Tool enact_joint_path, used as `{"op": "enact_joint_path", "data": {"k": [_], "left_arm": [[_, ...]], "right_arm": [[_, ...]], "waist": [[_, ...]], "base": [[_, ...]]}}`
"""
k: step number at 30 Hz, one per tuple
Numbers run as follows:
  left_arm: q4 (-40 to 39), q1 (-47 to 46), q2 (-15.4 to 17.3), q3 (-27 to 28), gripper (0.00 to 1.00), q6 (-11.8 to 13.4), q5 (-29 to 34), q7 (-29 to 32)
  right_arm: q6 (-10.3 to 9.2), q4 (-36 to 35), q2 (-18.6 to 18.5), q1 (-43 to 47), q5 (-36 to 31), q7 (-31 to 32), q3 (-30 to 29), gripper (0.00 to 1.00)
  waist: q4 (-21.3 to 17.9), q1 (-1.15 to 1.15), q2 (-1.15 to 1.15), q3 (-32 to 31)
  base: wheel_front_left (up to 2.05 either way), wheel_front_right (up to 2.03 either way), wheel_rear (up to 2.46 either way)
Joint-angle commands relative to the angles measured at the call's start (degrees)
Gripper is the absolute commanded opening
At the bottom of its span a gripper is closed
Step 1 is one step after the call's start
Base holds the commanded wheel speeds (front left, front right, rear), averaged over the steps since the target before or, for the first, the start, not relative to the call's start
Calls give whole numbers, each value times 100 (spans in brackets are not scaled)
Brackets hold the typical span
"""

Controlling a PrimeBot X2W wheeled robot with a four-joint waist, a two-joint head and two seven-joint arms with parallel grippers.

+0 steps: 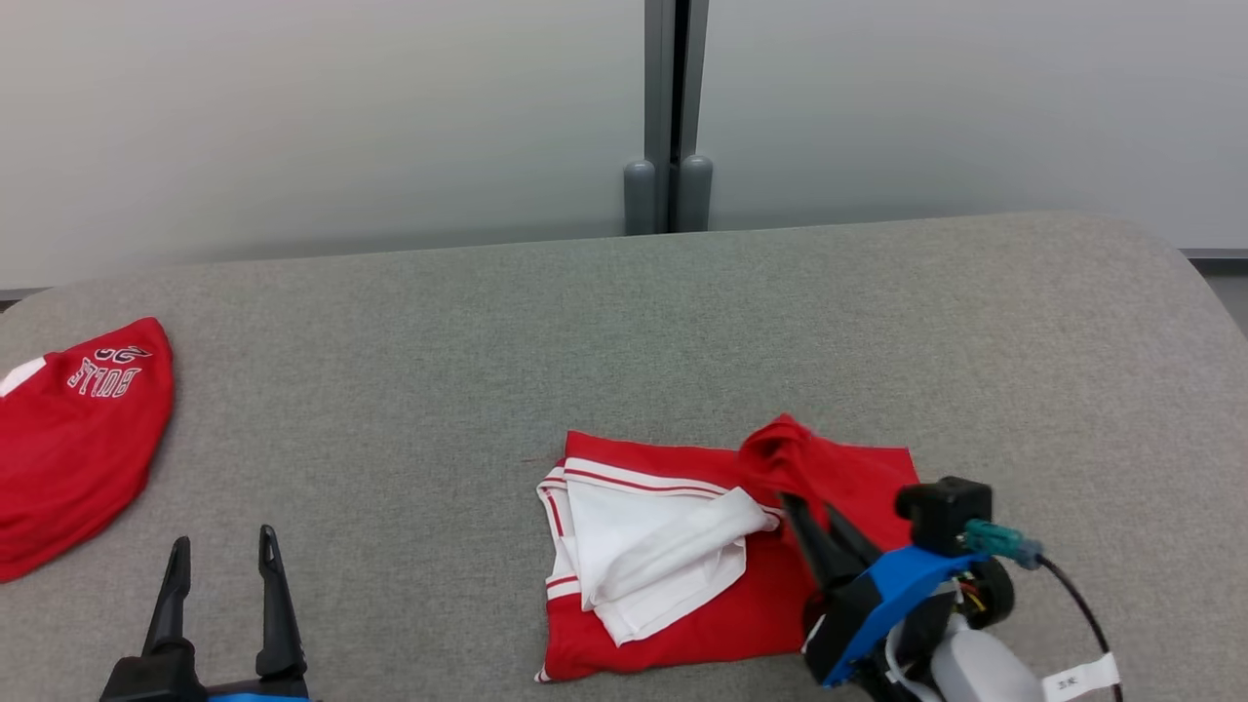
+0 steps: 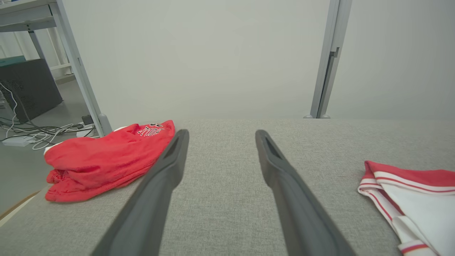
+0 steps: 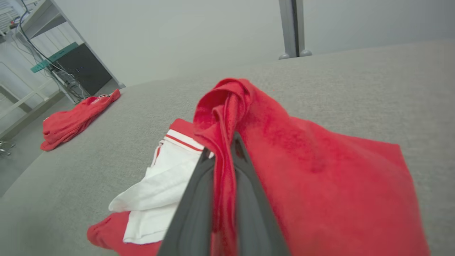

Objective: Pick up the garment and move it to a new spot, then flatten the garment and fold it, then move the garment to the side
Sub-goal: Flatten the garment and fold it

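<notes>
**Right gripper pinches a fold of the garment; left gripper stands open and empty**

Head view: a red and white fabric garment [image 1: 682,585] lies partly folded on the near right part of the grey fabric-covered counter [image 1: 487,341]. A white panel with red stripes is turned over its left half. The right gripper [image 1: 807,507] reaches in from the near right, its two dark fingers closed tight on a bunched red fold that rises above the rest of the cloth. The left gripper [image 1: 224,551] sits at the near left with its fingers spread wide and nothing between them. A crumpled red fabric jersey with white lettering [image 1: 68,439] lies at the far left edge, well apart from the garment. A grey upright post [image 1: 670,117] stands behind the counter against a pale wall.

Left wrist view: the left gripper [image 2: 222,135] is fully open over bare counter [image 2: 220,199], holding nothing. The jersey [image 2: 106,160] lies just left of the left finger. The striped edge of the garment [image 2: 408,192] shows at the right. On the floor beyond the counter's left end lie loose cables [image 2: 35,131], beside a dark box [image 2: 28,89].

Right wrist view: the right gripper [image 3: 222,145] has a red fold clamped between its fingers. The garment [image 3: 320,177] drapes from that pinch down to the right onto the counter [image 3: 355,78], and its white panel lies to the left. The jersey [image 3: 78,117] is far off at the left.
</notes>
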Motion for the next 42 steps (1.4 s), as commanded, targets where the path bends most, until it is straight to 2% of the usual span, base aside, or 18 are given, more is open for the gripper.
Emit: {"op": "enact_joint_path", "data": {"k": [1,8,17,18,19,24,29,32,33,36,40,42], "left_arm": [[14,-95,-6,-27,100,-32,29,-13],[51,-236,-21,-62,100,-88,13,-13],[115,-370,-37,-93,100,-98,-28,-13],[124,-378,-39,-98,100,-105,-25,-13],[122,-381,-41,-111,100,-99,-15,-13],[110,-348,-42,-99,100,-70,-17,-13],[78,-271,-42,-16,100,-42,13,-13],[36,-205,-41,-1,100,-35,38,-13],[36,-205,-41,-1,100,-35,38,-13],[34,-169,-43,18,100,-9,45,-13],[46,-127,-43,-15,100,34,100,-13],[68,-115,-43,-35,100,49,99,-13]], "right_arm": [[1,-91,82,-21,49,61,235,0],[1,-144,228,-396,444,-44,1012,0],[1,291,224,-965,1250,-546,1985,0],[1,407,221,-1019,1245,-577,2061,67],[1,507,225,-1049,1299,-584,2162,100],[1,905,219,-1261,1229,-853,2231,100],[1,1146,218,-1301,666,-1024,1549,100],[1,729,44,-1033,49,-1026,800,100],[1,729,44,-1033,49,-1026,800,100],[1,115,-122,-589,-590,-1027,98,100],[1,-546,-133,58,-1129,-1028,-864,100],[1,-779,-100,360,-1399,-1028,-1164,100]], "waist": [[52,0,-1,19],[219,0,-1,158],[360,0,-1,295],[360,0,-1,305],[361,0,-1,309],[298,0,-1,279],[131,0,-1,156],[27,0,-1,78],[27,0,-1,78],[-61,0,-1,21],[-138,0,-1,-52],[-157,0,-1,-80]], "base": [[0,0,0],[0,0,0],[0,0,0],[0,0,0],[0,0,0],[0,0,0],[0,0,0],[0,0,0],[0,0,0],[0,0,0],[0,0,0],[0,0,0]]}}
